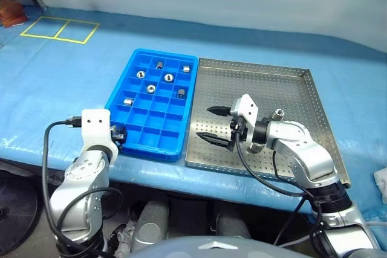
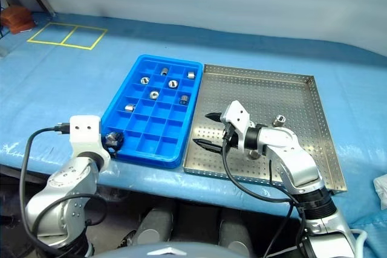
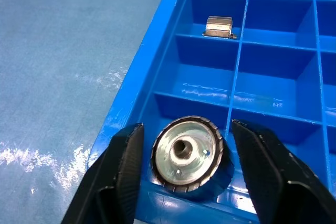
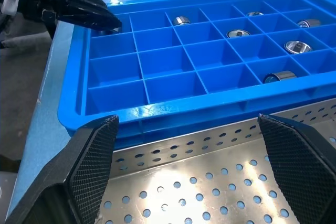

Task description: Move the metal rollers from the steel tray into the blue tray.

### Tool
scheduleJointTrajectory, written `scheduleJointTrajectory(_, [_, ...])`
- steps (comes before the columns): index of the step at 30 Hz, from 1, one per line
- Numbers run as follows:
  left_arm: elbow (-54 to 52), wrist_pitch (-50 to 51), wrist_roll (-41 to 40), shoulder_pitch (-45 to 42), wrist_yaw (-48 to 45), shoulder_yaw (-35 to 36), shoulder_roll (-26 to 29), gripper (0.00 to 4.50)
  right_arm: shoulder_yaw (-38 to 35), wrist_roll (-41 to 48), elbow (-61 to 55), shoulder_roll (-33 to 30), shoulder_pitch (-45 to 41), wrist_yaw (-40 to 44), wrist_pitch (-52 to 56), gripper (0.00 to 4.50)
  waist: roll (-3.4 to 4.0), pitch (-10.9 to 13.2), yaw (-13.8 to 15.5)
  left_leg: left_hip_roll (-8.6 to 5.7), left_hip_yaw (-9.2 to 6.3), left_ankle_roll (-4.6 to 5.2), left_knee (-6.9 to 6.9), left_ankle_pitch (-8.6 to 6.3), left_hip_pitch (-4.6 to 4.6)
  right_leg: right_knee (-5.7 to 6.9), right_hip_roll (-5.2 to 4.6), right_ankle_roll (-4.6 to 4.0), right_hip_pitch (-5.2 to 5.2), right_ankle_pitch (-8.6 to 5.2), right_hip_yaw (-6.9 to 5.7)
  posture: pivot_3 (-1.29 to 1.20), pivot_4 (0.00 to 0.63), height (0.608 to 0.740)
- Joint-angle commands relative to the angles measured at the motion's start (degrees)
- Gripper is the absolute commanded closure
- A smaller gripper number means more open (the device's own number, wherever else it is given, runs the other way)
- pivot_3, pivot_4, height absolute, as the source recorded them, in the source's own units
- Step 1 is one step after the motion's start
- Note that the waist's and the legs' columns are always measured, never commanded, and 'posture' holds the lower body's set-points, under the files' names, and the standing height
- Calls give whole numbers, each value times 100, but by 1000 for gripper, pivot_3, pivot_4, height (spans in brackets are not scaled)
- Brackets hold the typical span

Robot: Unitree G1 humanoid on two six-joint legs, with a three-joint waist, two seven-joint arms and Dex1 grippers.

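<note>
The left gripper point(image 3: 181, 174) sits at the blue tray's point(image 1: 175, 152) near left corner with its jaws parted around a roller point(image 3: 188, 153) standing in the corner compartment; the fingers look clear of it, so it seems released. The risk: if a finger clips the roller on withdrawal, it could tip it or drag it over the low wall. The right gripper point(image 1: 214, 125) hangs spread wide and empty over the steel tray's point(image 1: 314, 89) left side, and swinging toward one of the last two rollers near the tray's middle could knock it rolling. Count: eight rollers in the blue tray, two in the steel tray.
</note>
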Motion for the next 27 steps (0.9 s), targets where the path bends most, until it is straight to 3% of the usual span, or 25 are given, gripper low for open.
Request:
scheduleJointTrajectory(1, [-45,-399,-2,-212,-4,31,-61,1228,-132,23,-243,-33,-16,-22,-127,0,0,0,1,0,0,0,0,0,0,0,0,0,0,0,-1,312,150,740])
scheduleJointTrajectory(7, [219,-1379,-795,-639,-908,-459,-204,1228,-263,50,-475,-70,159,-147,-95,0,0,0,-9,0,1,-1,-2,0,-5,-4,0,0,-2,0,-1,254,150,740])
scheduleJointTrajectory(11, [937,-1920,-1134,-991,-1443,-866,-181,1228,-425,2,-697,-126,392,-389,-50,0,0,0,-79,-1,5,-1,1,0,-6,-9,-2,0,-1,0,1,194,150,740])
scheduleJointTrajectory(13, [1584,-2203,-1196,-1250,-1796,-1271,-103,1228,-375,-648,-798,-417,549,-898,190,0,2,-1,-125,-1,8,0,0,0,-6,-10,-2,0,-1,0,2,157,150,740])
scheduleJointTrajectory(15, [2155,-2462,-1187,-1492,-2142,-1686,11,1228,-297,-1326,-910,-759,720,-1362,462,0,4,-2,-159,-4,9,0,2,0,-8,-12,-4,1,-3,0,2,114,150,740])
scheduleJointTrajectory(19, [3455,-3099,-998,-2162,-2772,-2526,148,1228,-851,-1299,-1580,-1035,1341,-1538,705,0,5,-3,-306,-4,13,2,1,-2,-18,-23,-5,1,-7,1,5,32,150,740])
scheduleJointTrajectory(27, [5147,-3972,-686,-2903,-3191,-3026,-44,1228,-1270,-1241,-2400,-1013,2035,-1748,1043,0,9,-5,-823,-2,15,13,0,-9,-17,-33,-2,9,-5,5,8,-66,150,740])
